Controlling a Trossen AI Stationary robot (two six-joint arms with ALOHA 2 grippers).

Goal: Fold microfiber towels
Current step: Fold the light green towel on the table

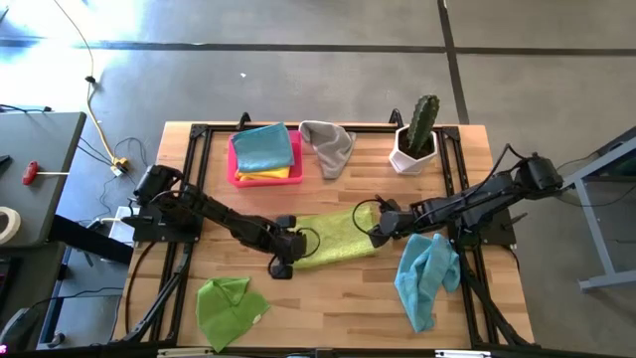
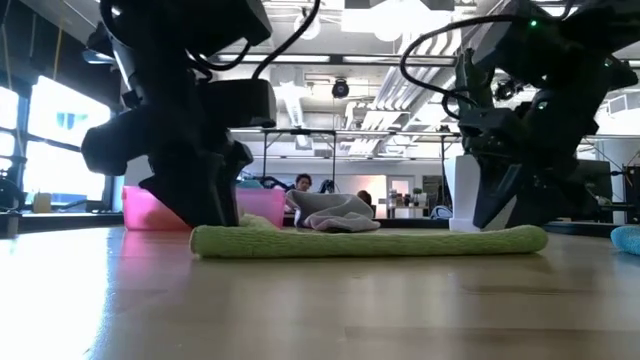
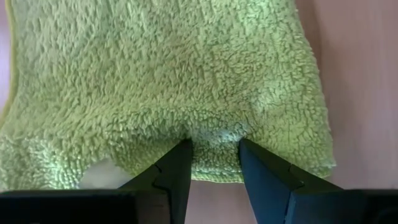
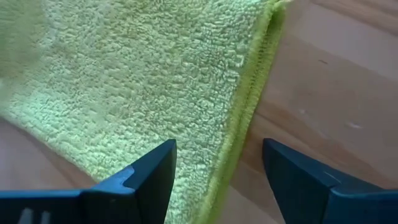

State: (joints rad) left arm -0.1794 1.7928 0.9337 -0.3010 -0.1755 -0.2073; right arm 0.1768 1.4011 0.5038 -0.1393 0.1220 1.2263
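Lime towel (image 1: 336,240) lies flat, left gripper (image 3: 214,146) part open at its edge

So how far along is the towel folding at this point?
Done: a light blue towel on a yellow towel lie folded in the pink tray. In hand: the lime towel mid-table, left gripper part open at its edge, right gripper open over the other edge. Left: grey towel, green towel and second light blue towel, all crumpled.

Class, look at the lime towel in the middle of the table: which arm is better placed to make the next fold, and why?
Probably the left. The left gripper is only part open at the lime towel's edge, while the right gripper stands open over the opposite edge, holding nothing.
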